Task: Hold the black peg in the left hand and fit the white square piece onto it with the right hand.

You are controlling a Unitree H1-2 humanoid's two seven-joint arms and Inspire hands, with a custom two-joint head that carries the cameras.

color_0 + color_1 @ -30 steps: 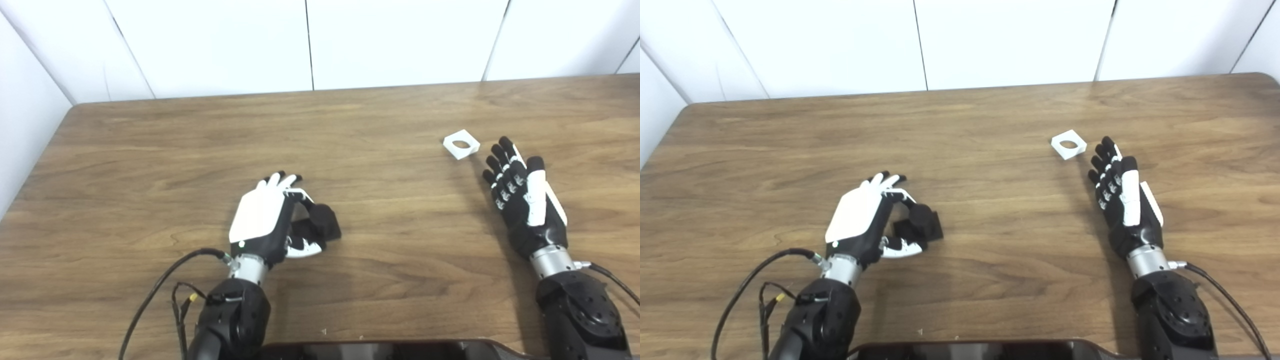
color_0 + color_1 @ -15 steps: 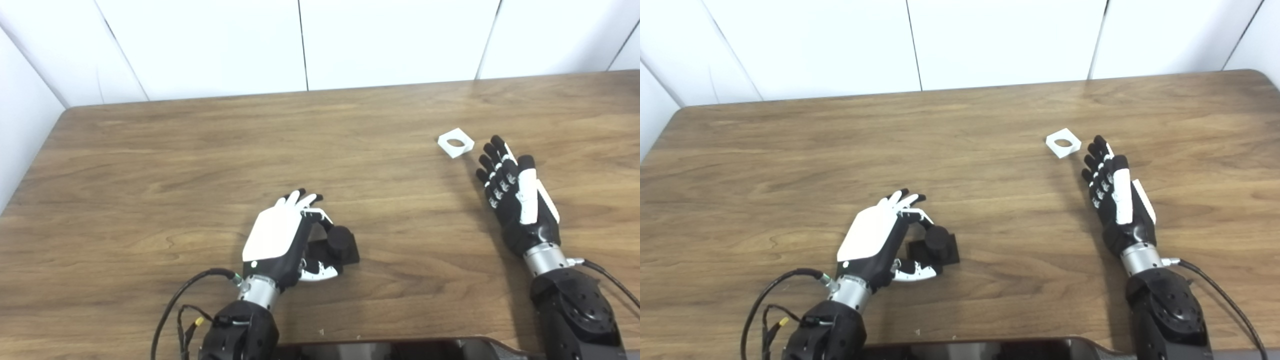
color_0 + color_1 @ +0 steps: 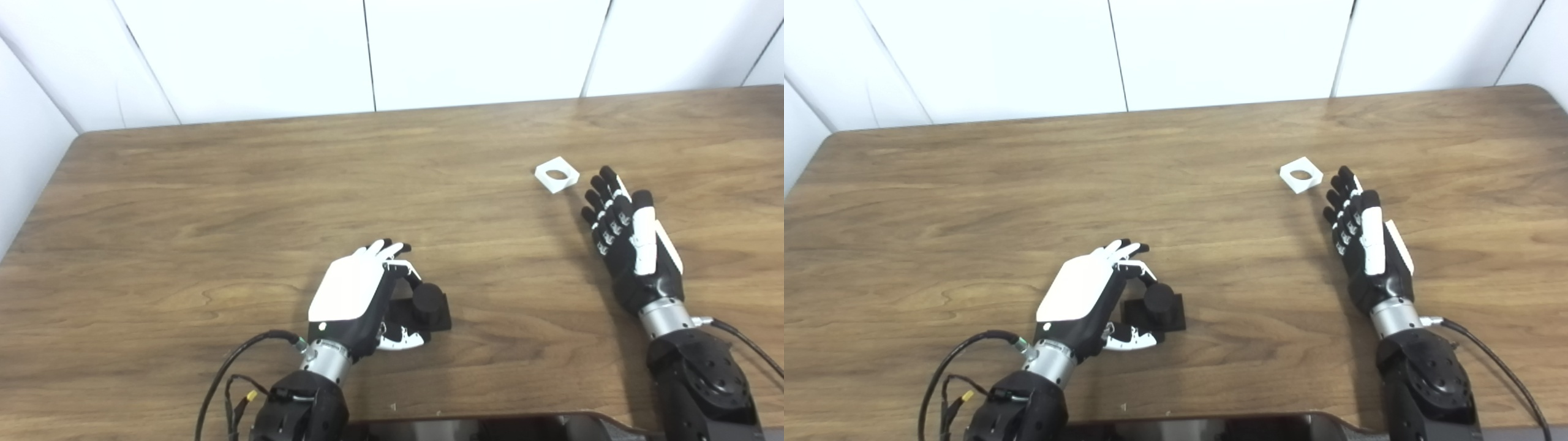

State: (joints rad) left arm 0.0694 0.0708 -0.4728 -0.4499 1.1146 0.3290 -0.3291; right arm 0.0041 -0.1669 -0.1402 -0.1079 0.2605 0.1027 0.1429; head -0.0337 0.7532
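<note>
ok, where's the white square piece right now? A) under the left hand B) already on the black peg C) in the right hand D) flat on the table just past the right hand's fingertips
D: the white square piece lies flat on the table, just beyond the open right hand, not touched by it, and far from the black peg at the left hand.

black peg (image 3: 429, 304) base partly behind left hand (image 3: 355, 294), grip unclear

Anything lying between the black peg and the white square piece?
No. Only bare wooden table lies between the black peg and the white square piece; both eye views show it.
</note>
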